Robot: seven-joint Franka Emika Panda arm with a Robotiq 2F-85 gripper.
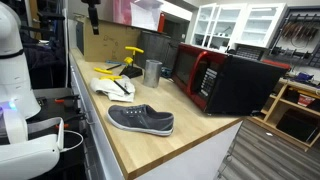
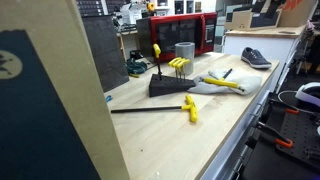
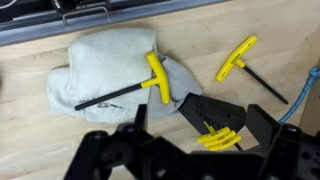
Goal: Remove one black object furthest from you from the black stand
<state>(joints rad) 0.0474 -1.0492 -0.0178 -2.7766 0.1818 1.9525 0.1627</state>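
A black stand [image 3: 215,110] sits on the wooden counter and holds several yellow-handled hex keys [image 3: 220,137] with black shafts. It also shows in an exterior view [image 2: 170,86], with the yellow handles [image 2: 178,64] sticking up. My gripper [image 3: 200,125] is open and empty above the stand, one finger on each side of it, touching nothing. A loose yellow T-handle key [image 3: 153,82] lies on a grey cloth [image 3: 100,62] beside the stand. Another T-handle key [image 3: 240,60] lies on the bare wood.
A long black key with a yellow handle [image 2: 188,108] lies in front of the stand. A metal cup [image 2: 185,50], a red-and-black microwave [image 1: 225,80] and a grey shoe [image 1: 140,120] stand on the counter. A blue cable [image 3: 306,95] runs at the wrist view's right edge.
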